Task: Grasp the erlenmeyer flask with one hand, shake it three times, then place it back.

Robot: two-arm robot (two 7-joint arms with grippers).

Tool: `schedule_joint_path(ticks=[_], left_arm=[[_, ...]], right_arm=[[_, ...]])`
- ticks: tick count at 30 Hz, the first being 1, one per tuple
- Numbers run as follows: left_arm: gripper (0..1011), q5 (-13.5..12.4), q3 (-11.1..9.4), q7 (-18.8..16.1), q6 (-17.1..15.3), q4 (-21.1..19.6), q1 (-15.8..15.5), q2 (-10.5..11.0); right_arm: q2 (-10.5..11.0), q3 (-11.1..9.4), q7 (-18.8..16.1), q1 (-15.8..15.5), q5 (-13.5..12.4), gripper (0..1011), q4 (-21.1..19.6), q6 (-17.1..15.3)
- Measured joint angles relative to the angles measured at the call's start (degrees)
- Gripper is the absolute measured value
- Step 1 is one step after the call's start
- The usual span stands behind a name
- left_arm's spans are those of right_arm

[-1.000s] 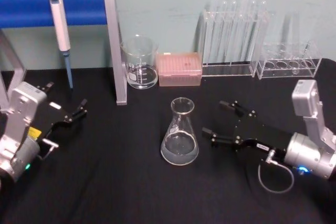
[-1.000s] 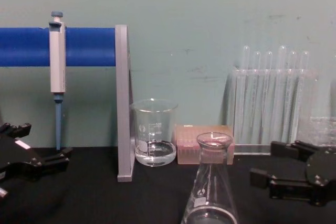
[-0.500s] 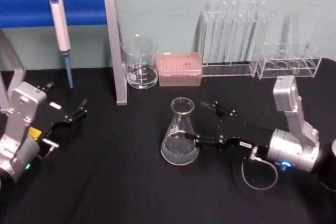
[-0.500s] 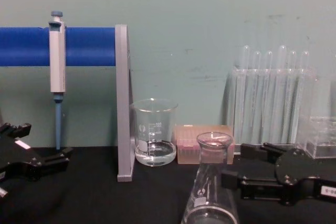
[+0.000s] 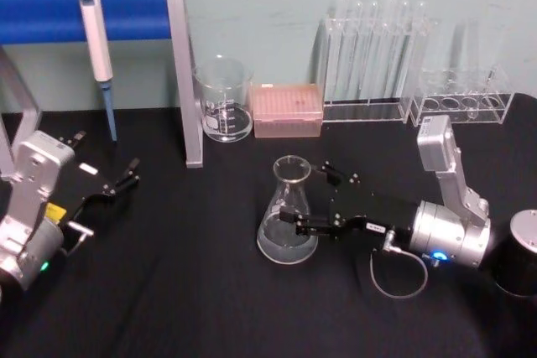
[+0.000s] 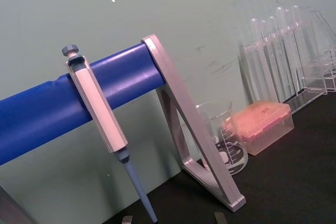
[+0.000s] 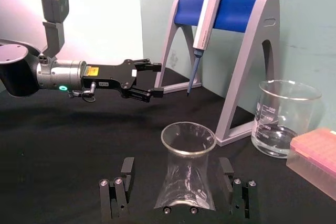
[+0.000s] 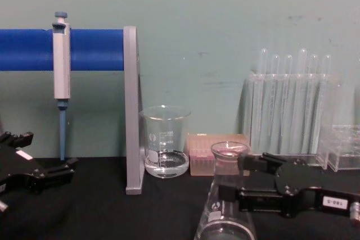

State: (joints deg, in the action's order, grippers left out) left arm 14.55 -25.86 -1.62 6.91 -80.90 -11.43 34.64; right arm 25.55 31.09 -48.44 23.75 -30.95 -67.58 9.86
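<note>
Since half a second ago the right gripper (image 5: 309, 196) has advanced left across the desk (image 5: 168, 291). Its fingers (image 7: 125, 184), released and spread, now straddle the erlenmeyer flask (image 5: 287, 217), which stands upright at the centre of the desk, nearer than the beaker (image 5: 223, 100). Step in hand: closing on the flask. Centre the glass between the fingers, grip the upper cone where it narrows toward the neck, and close gradually; smooth sloped glass is likely to slip or tip under uneven contact. The right wrist view shows a gap on both sides of the glass, which the head view leaves uncertain. The chest view adds the height of the fingers, level with neck and upper cone. The left gripper (image 7: 156, 80) is parked at the left, fingers spread apart.
</note>
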Motion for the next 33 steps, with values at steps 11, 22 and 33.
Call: schedule_joint_path(ticks=[11,22,33], left_arm=[[1001,0.0,0.0,0.0,0.0,0.0,0.0,0.0],[1001,0.0,0.0,0.0,0.0,0.0,0.0,0.0],[1001,0.0,0.0,0.0,0.0,0.0,0.0,0.0]], right_arm=[[-1.4,0.96,-0.27,2.23,-0.02,1000,2.62,0.46],[-2.26,1.4,-0.11,3.3,0.27,1000,4.1,0.58],[-2.33,1.35,1.24,3.22,0.93,1000,4.04,0.29]])
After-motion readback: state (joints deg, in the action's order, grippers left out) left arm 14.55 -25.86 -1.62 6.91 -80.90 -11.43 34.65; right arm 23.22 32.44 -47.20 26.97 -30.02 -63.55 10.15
